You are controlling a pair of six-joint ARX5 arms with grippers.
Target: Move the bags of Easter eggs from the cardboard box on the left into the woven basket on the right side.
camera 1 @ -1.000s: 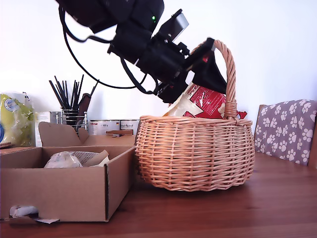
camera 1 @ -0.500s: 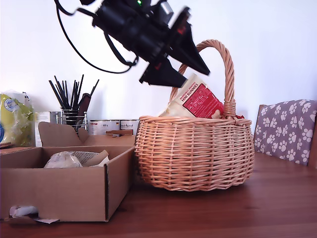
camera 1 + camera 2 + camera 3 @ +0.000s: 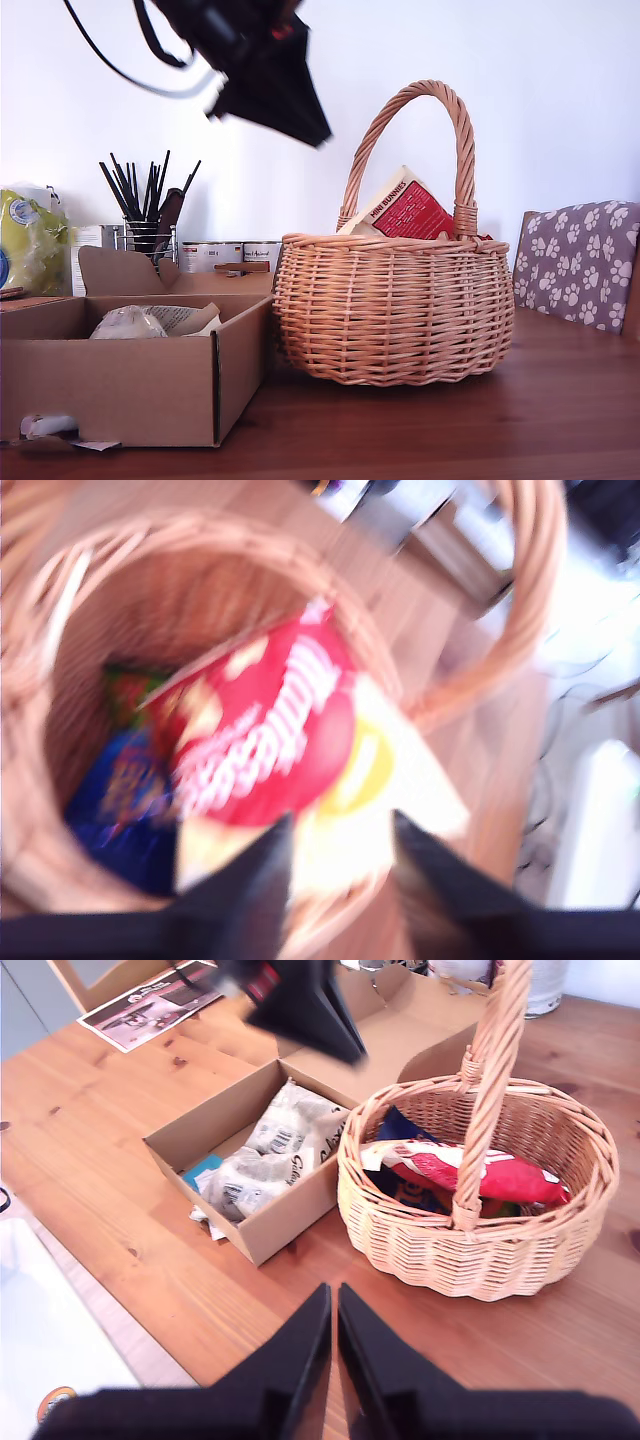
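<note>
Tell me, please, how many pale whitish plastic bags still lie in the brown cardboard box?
2 show: one pale whitish crinkly bag at the far end of the shallow brown cardboard box, another beside a teal scrap nearer my second gripper. More may lie hidden underneath.

**Background clutter on a wooden table**

A brown wooden table (image 3: 420, 430) fills the lower frame of the exterior view. At far left sits a yellow-green bag (image 3: 30, 245). Beside it, a wire holder of dark sticks (image 3: 145, 215) stands left of centre, with tins (image 3: 225, 255) next to it. A grey paw-print cushion (image 3: 580, 260) occupies the right edge. Behind is a white wall (image 3: 540, 100).
</note>
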